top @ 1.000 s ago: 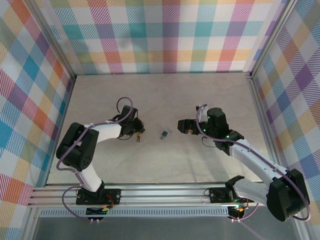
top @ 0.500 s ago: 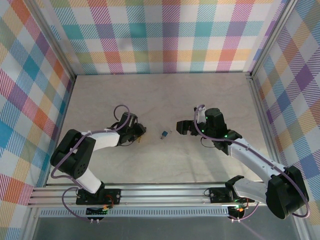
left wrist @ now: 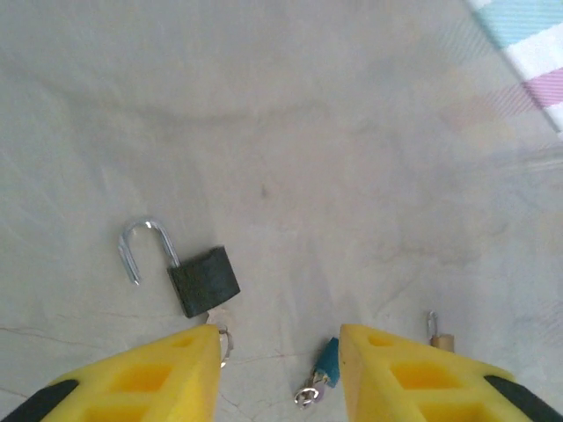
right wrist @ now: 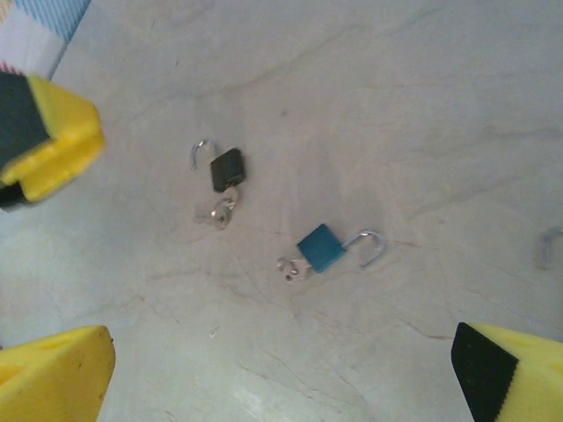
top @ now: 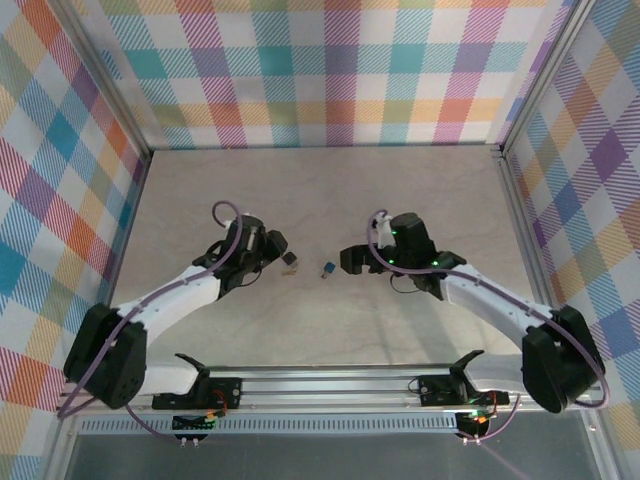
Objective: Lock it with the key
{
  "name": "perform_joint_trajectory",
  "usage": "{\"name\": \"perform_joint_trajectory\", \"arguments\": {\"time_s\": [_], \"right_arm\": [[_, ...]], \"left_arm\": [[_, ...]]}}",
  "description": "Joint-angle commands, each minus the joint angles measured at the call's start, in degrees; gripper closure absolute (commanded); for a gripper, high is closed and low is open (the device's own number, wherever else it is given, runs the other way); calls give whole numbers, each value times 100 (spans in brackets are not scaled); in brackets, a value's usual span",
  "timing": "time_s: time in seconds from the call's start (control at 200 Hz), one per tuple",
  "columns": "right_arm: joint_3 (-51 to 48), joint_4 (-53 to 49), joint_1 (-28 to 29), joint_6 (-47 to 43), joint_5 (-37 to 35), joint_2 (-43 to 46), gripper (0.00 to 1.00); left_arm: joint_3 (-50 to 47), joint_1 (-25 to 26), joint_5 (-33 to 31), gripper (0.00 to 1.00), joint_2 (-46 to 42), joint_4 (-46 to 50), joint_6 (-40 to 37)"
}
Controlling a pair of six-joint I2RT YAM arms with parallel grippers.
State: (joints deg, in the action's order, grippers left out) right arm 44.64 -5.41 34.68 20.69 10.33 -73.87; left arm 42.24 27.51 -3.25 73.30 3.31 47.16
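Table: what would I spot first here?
Two small padlocks lie in the middle of the table, shackles open: a black padlock on the left and a blue padlock beside it. The left gripper and right gripper flank them, both open. Bright plaid walls surround everything.

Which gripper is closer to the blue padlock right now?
Right. In the top view the right gripper sits just to the right of the blue padlock. The left gripper is farther off to the left, beyond the black padlock.
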Motion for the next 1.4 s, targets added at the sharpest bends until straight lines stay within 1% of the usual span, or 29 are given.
{"name": "perform_joint_trajectory", "arguments": {"time_s": [0.0,0.05,0.095,0.14,0.205,0.33,0.52,0.585,0.67,0.765,0.965,1.125,1.395], "right_arm": [[497,-361,374,-509,-134,-509,1],[736,-482,536,-635,-172,-849,1],[984,-635,720,-756,-297,-1144,1],[1202,-719,892,-830,-425,-1412,1],[1502,-806,1063,-878,-507,-1765,1],[2115,-1053,1229,-953,-624,-2424,0],[3057,-1442,1510,-1180,-1031,-3228,1],[3352,-1597,1525,-1216,-1122,-3478,4],[3794,-1916,1534,-1290,-1225,-3869,11],[4117,-2063,1536,-1345,-1247,-4200,16],[4644,-2346,1551,-1447,-1337,-4695,21],[5024,-2573,1577,-1523,-1575,-5029,26],[5338,-2620,1645,-1648,-1717,-5303,30]], "left_arm": [[59,-137,-598,49,-428,854,-391],[39,-203,-746,43,-639,1085,-439],[2,-271,-853,40,-846,1206,-486],[-41,-332,-963,38,-1066,1522,-522],[-100,-439,-1072,32,-1386,1718,-586],[-163,-607,-1193,20,-1913,2091,-684],[-190,-701,-1323,6,-2430,2455,-788],[-196,-712,-1350,4,-2556,2545,-809],[-223,-712,-1389,3,-2693,2619,-805],[-251,-720,-1393,2,-2831,2665,-815],[-278,-729,-1441,2,-3040,2732,-848],[-294,-729,-1419,2,-3141,2773,-884],[-362,-729,-1413,2,-3260,2772,-884]]}}
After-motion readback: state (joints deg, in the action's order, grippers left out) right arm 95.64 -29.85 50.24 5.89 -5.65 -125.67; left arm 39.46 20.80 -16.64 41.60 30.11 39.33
